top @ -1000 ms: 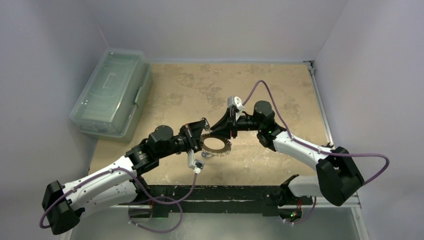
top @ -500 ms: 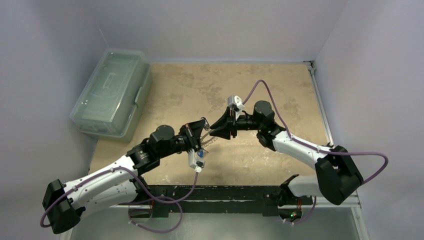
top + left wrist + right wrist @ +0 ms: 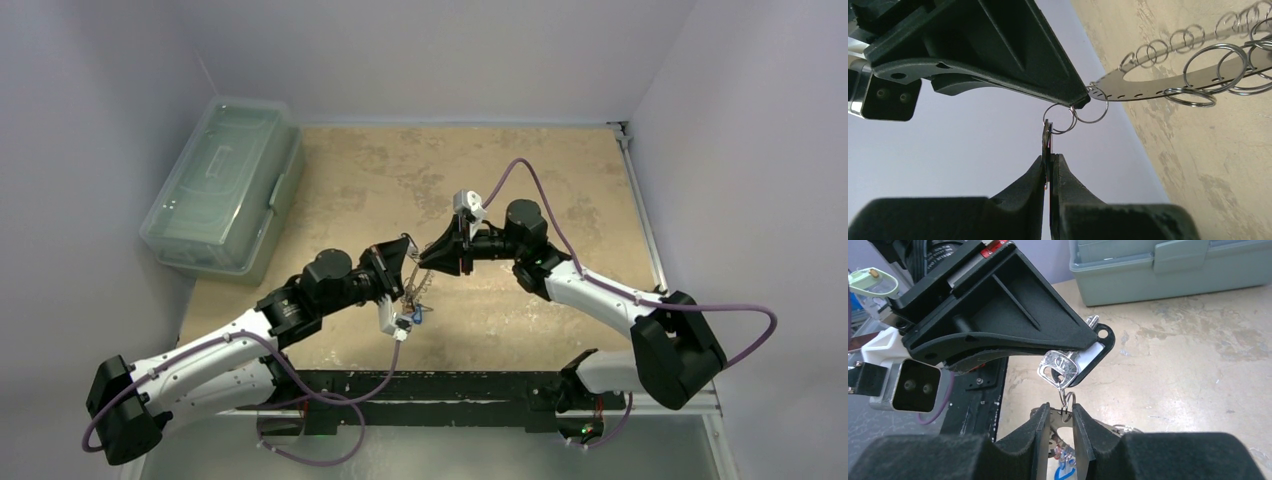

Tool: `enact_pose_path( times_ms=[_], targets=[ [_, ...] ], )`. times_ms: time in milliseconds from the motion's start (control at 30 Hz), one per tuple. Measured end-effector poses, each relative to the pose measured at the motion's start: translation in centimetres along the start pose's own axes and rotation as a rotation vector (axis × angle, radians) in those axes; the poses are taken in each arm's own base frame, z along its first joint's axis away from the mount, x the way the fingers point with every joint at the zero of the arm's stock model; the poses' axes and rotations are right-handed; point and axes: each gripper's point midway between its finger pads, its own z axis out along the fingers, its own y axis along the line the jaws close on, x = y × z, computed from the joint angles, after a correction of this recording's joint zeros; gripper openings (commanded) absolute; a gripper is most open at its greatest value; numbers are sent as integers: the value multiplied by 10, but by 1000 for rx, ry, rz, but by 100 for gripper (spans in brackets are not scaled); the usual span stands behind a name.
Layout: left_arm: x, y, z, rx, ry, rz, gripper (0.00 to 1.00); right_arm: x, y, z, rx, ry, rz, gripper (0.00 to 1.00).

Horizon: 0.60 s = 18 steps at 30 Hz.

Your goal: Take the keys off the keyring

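The keyring point(image 3: 1148, 89) is a flat silvery ring plate with holes and small split rings. It hangs on edge above the table between my two grippers point(image 3: 415, 285). My right gripper point(image 3: 1062, 411) is slightly open around a small split ring at its rim. My left gripper point(image 3: 1049, 156) is shut on a silver key point(image 3: 1060, 369) that is linked to the rim by a split ring point(image 3: 1063, 120). A black plastic piece point(image 3: 1100, 342) sticks out beside that key. Other keys point(image 3: 416, 312), one blue-headed, dangle below. In the top view the left gripper point(image 3: 406, 262) and right gripper point(image 3: 426, 262) almost touch.
A grey-green plastic toolbox point(image 3: 225, 185) stands at the table's far left and also shows in the right wrist view point(image 3: 1168, 265). The tan table point(image 3: 520, 170) ends in walls at the back and sides. Purple cables loop from both arms.
The keyring hung flat above the table a second ago. It is now turned on edge. Both grippers have barely moved.
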Motion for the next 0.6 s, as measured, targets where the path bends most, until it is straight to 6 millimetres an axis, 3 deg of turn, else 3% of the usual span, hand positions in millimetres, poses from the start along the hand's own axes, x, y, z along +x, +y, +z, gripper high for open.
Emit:
enact_pose_path(
  times_ms=[167, 500, 533, 600],
  targets=[
    [2, 3, 1, 0, 6, -11, 0, 4, -4, 0, 23, 15, -5, 26],
    [4, 10, 0, -12, 14, -25, 0, 7, -8, 0, 44, 27, -19, 5],
    [4, 9, 0, -11, 13, -25, 0, 7, -9, 0, 46, 29, -18, 6],
    [4, 8, 0, -8, 13, -29, 0, 7, -9, 0, 46, 31, -18, 21]
  ],
)
